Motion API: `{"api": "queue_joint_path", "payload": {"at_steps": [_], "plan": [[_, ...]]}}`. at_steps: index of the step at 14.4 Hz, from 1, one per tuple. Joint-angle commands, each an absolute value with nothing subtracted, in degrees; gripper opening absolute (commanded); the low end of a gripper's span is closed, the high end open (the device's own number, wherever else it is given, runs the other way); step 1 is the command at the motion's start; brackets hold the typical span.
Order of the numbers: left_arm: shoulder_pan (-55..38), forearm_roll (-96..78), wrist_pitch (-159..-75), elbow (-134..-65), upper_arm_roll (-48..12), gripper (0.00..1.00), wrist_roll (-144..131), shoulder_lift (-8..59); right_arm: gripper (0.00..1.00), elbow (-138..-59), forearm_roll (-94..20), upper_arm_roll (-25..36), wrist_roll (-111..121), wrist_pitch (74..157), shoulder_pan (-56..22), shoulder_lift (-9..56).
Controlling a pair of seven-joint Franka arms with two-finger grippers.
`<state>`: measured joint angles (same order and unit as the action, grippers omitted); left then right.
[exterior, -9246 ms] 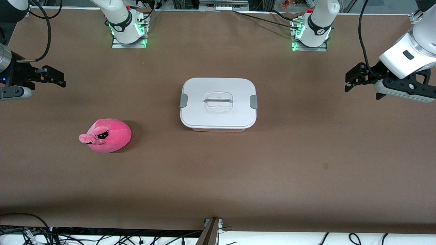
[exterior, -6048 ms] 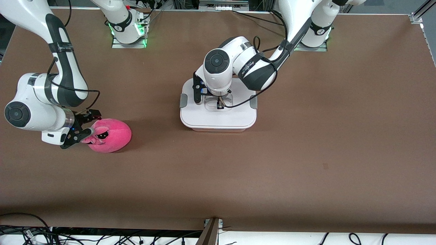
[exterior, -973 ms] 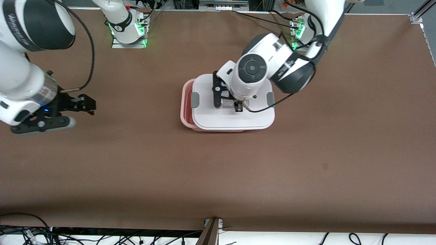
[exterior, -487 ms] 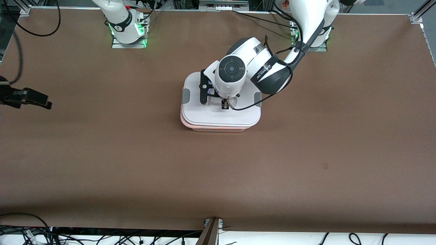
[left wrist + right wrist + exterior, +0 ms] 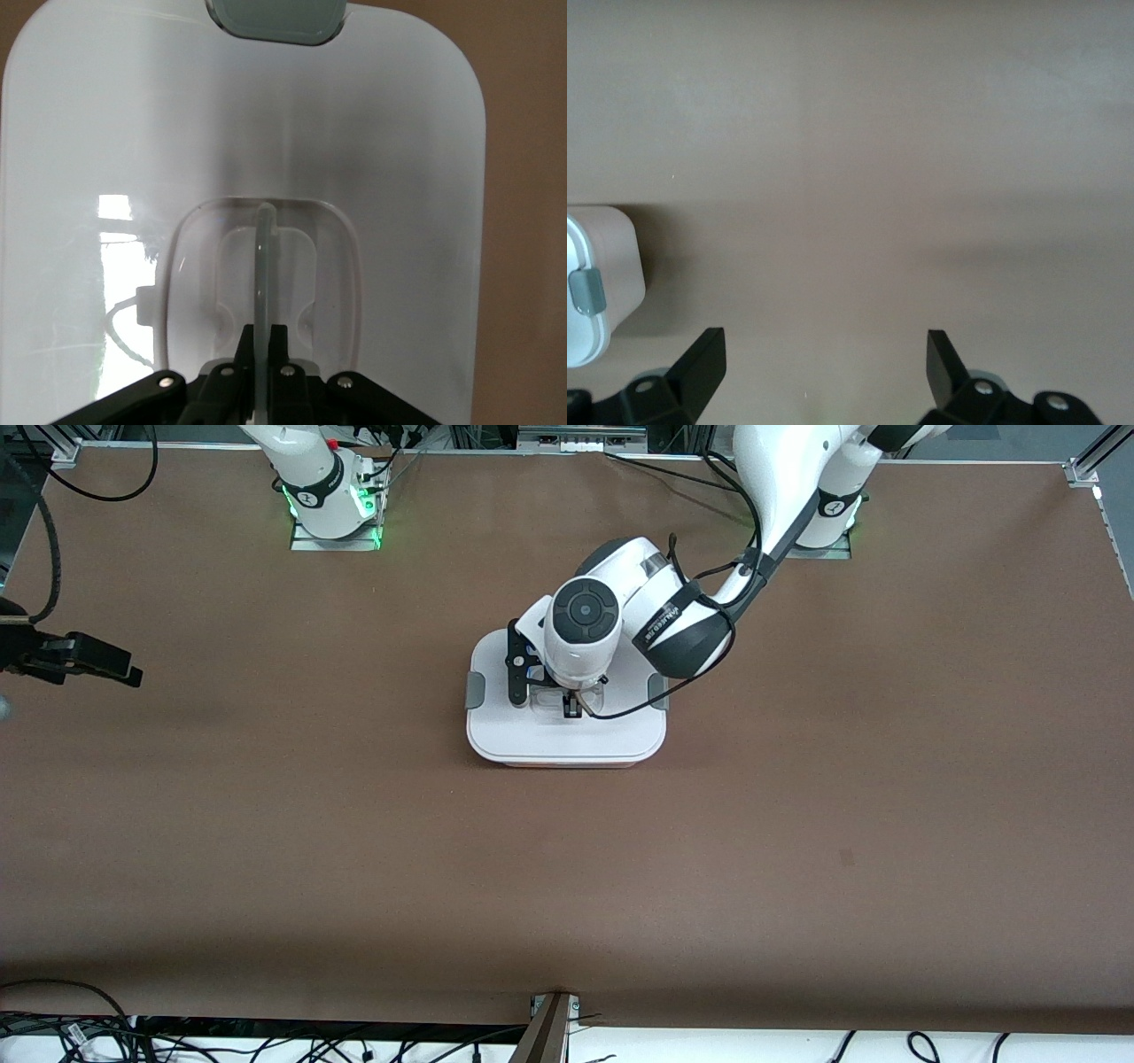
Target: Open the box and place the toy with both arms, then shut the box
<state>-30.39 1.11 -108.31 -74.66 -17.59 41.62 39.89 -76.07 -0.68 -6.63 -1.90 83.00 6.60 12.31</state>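
The box (image 5: 567,735) stands mid-table with its white lid squarely on it and grey clips (image 5: 476,690) at both ends. My left gripper (image 5: 572,707) is shut on the lid's clear handle (image 5: 263,257), down in the lid's recess. In the left wrist view the black fingers (image 5: 249,347) pinch the thin handle, with my left gripper (image 5: 263,336) over the white lid (image 5: 106,133). My right gripper (image 5: 111,666) is open and empty, over bare table at the right arm's end; its fingers (image 5: 704,354) stand wide apart around my right gripper's centre (image 5: 824,350). The toy is hidden.
The brown table (image 5: 797,824) stretches around the box. The right wrist view shows one corner of the box (image 5: 602,266) with a grey clip (image 5: 586,292). Cables run along the front edge (image 5: 266,1041).
The lid, held by my left gripper, has moved from its offset toward the left arm's end back over the box and down onto it. My right gripper has drawn away to its table end.
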Motion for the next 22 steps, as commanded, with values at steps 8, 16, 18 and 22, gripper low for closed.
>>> {"api": "queue_joint_path", "payload": {"at_steps": [8,16,18,22], "plan": [[-29.4,4.5,-109.0,-78.4,-17.2,0.00,45.3,39.6,1.00,-78.9,2.8,-4.3,-0.8,81.5,0.5,10.2],[-29.4,4.6,-102.9,-78.4,-17.6,0.00,45.9,38.8,1.00,-78.8,2.2,-4.3,-1.0,82.0,0.9,10.8],[-29.4,4.6,-102.7,-78.4,-17.6,0.00,46.0,38.8,1.00,-78.8,2.3,-4.3,-0.9,82.1,0.9,11.0],[-29.6,4.8,-102.8,-78.1,-17.5,0.00,45.3,39.0,1.00,-78.8,2.2,-4.4,-1.1,82.3,0.9,11.1]]}}
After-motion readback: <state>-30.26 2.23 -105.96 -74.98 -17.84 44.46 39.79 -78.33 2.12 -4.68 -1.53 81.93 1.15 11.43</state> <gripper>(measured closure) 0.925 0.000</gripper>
